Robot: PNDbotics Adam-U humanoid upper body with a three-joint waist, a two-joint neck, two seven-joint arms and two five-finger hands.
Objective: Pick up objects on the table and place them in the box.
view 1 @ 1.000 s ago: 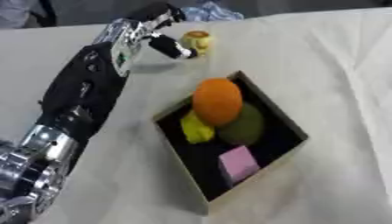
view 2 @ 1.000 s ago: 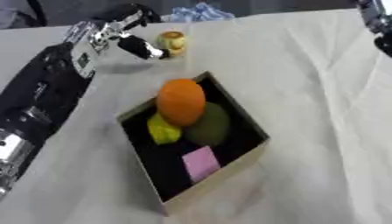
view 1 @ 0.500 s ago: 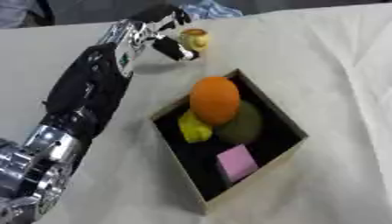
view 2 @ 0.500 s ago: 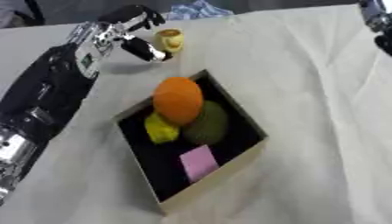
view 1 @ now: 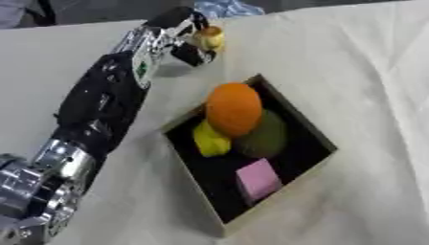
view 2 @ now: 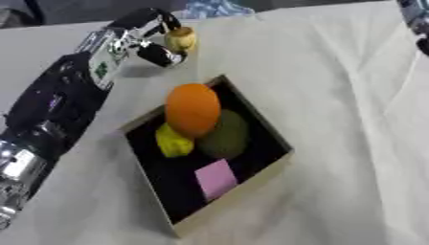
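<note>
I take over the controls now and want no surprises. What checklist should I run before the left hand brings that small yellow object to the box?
1. Left hand at the small yellow object: ok, fingers either side of it.
2. Fingers closed on it: cannot tell.
3. Object lifted off the white tablecloth: cannot tell.
4. Black open box has free floor: ok, its near corner is bare.
5. Path to box: ok, though the tall orange fruit stands nearest.
6. Right hand: cannot tell; only a dark part shows top right.
</note>
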